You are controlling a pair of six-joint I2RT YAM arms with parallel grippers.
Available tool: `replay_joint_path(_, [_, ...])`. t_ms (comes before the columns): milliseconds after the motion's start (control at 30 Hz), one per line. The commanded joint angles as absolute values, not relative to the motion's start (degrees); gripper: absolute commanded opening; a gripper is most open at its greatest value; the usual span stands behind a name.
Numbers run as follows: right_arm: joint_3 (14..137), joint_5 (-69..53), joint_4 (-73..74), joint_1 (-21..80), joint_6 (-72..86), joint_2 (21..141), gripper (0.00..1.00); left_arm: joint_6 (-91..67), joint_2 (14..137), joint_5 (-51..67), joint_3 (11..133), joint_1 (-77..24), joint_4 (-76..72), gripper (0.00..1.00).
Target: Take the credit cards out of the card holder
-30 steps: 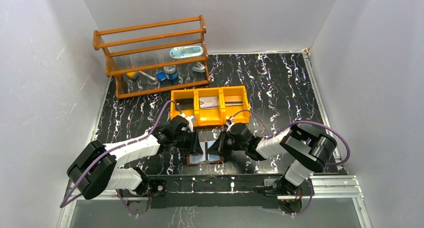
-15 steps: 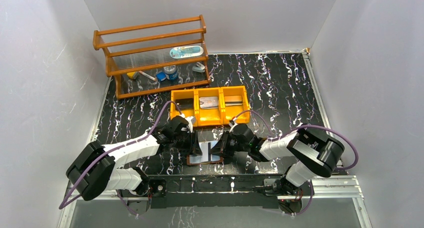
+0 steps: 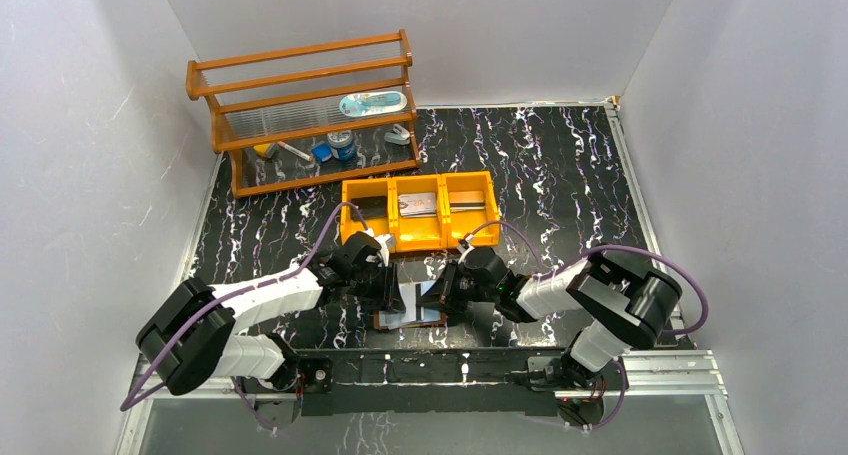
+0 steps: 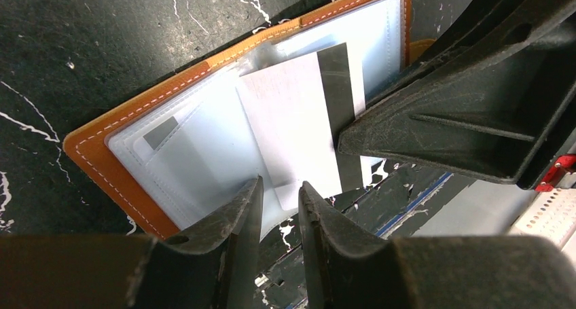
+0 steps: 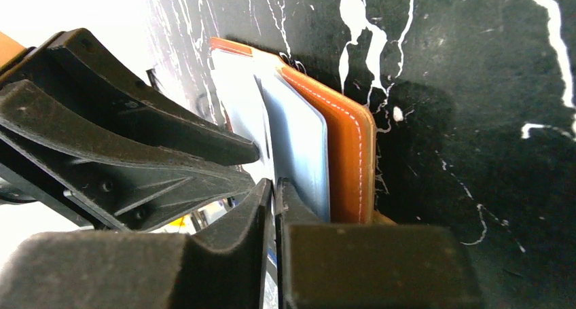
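Lying open near the front edge of the table, between the arms, the holder shows in the top view with a pale card tilted up over it; the left gripper meets the card from the left, the right gripper from the right; an orange tray sits just behind, a wooden rack further back.

Left wrist: the holder lies flat, clear sleeves up; the white card, black-striped, sits askew across them, one end past the holder's edge; the left gripper has its fingers slightly apart at the card's lower corner, visibly pinching nothing; the right gripper has a tip on the stripe.

Right wrist: the right gripper is pressed nearly closed on the thin edge of the card; the holder shows its leather cover just right of it; the left gripper faces it from the left.
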State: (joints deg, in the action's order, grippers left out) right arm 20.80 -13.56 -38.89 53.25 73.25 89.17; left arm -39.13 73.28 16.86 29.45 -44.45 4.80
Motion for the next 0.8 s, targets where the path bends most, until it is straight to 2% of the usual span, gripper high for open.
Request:
replay_joint_path(0, [20.6,-13.1,-40.4,52.9,72.6,88.1,0.10,-38.4,73.4,14.7,28.7,-45.0,9.7,0.26])
replay_joint_path(367, [20.6,-8.6,-28.9,52.7,66.7,78.6,0.00,-38.1,66.4,10.6,30.7,-45.0,14.1,0.30])
replay_joint_path(633, [21.0,-8.2,-27.7,52.5,62.1,72.8,0.00,-37.2,62.4,6.6,34.9,-45.0,19.4,0.46])
replay_joint_path(767, [21.1,-8.1,-27.6,52.5,59.3,69.8,0.00,-34.5,61.3,1.9,38.2,-45.0,24.5,0.58])
